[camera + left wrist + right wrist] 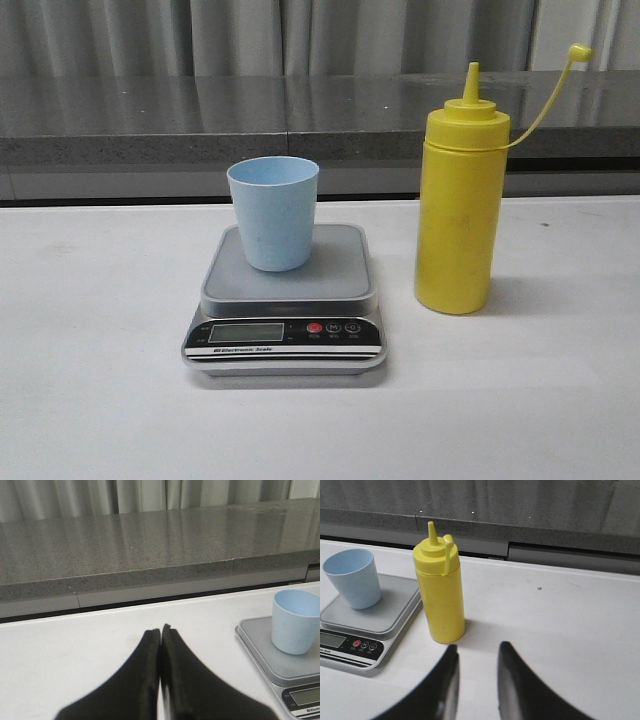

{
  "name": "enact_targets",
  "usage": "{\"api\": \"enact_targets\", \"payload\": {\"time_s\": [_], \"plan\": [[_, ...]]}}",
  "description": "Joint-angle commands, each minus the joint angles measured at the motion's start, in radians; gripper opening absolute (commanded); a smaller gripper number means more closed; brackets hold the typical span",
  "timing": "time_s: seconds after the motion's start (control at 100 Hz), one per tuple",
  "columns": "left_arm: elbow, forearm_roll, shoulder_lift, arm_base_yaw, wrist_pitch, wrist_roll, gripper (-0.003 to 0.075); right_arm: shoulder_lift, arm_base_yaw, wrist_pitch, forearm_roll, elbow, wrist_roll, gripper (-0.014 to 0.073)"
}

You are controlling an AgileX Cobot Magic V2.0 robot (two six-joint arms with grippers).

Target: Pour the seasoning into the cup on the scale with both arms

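Observation:
The pale blue cup (273, 211) stands upright on the grey platform of the scale (287, 300) in the middle of the white table. To its right the yellow seasoning bottle (458, 208) stands upright, its nozzle bare and its small cap (579, 52) hanging off a thin tether. Neither arm shows in the front view. My left gripper (161, 630) is shut with nothing in it, left of the scale (277, 655) and cup (295, 621). My right gripper (478, 649) is open and empty, well back from the bottle (440, 592), not touching it.
A grey stone ledge (200, 120) runs along the back of the table, with grey curtains behind it. The scale's display (245, 332) and red button (314, 328) face the front edge.

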Motion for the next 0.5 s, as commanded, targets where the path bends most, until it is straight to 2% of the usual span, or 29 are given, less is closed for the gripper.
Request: {"api": "enact_targets", "payload": {"time_s": [0.0, 0.03, 0.49], "plan": [[-0.026, -0.01, 0.006, 0.004, -0.081, -0.01, -0.002, 0.005, -0.007, -0.07, 0.001, -0.037, -0.01, -0.0027], [-0.026, -0.01, 0.006, 0.004, -0.081, -0.01, -0.002, 0.005, -0.007, -0.07, 0.003, -0.037, -0.009, -0.0072], [-0.026, -0.01, 0.006, 0.004, -0.081, -0.01, -0.002, 0.005, -0.007, -0.07, 0.003, -0.037, -0.009, -0.0068]]}}
